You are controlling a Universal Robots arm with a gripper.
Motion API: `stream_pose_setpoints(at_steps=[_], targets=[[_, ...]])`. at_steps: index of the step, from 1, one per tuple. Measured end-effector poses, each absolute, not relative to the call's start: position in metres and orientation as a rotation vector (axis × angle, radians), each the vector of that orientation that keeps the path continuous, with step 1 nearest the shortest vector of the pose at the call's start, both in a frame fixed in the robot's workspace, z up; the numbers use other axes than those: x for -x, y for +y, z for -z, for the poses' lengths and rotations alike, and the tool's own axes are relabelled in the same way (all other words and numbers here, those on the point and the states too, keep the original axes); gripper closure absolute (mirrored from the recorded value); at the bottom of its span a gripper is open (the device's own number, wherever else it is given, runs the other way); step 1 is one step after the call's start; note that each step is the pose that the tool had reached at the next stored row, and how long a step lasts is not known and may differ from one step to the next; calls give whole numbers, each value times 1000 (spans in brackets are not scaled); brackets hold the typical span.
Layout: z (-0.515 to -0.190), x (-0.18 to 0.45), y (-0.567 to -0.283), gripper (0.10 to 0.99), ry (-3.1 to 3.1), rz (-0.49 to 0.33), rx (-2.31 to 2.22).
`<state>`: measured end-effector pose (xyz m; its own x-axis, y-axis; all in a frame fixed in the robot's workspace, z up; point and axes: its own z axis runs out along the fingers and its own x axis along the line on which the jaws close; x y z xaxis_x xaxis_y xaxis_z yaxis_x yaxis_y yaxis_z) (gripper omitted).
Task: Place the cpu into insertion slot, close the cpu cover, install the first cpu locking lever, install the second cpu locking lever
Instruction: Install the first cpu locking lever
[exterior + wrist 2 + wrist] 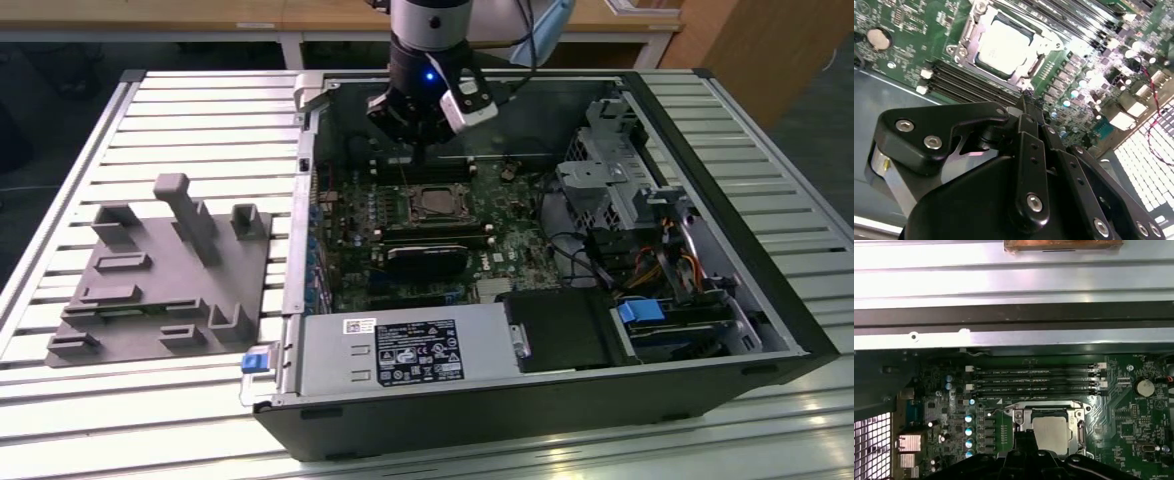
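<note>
Exterior: fingers [422,152] pinched together, empty, hanging just behind the slot [412,205]. Second wrist: cpu [1003,46] seated in slot, cover [967,32] flat around it. First wrist: same layout; closed tips probably suit pushing, not gripping.

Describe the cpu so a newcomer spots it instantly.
Start at the open computer case and its green motherboard. Beside the long black memory slots sits a silvery-rimmed square insertion slot. The cpu is the pale silver-grey flat square in its middle, smooth and bare, unlike the component-studded board around it.
</note>
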<state>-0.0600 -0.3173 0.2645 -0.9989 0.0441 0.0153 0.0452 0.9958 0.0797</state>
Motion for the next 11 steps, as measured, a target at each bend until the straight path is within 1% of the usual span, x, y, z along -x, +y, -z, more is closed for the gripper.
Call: stream_pose_setpoints(at_steps=[11], targets=[[-263, 75, -317, 980, -3146, 125, 44]])
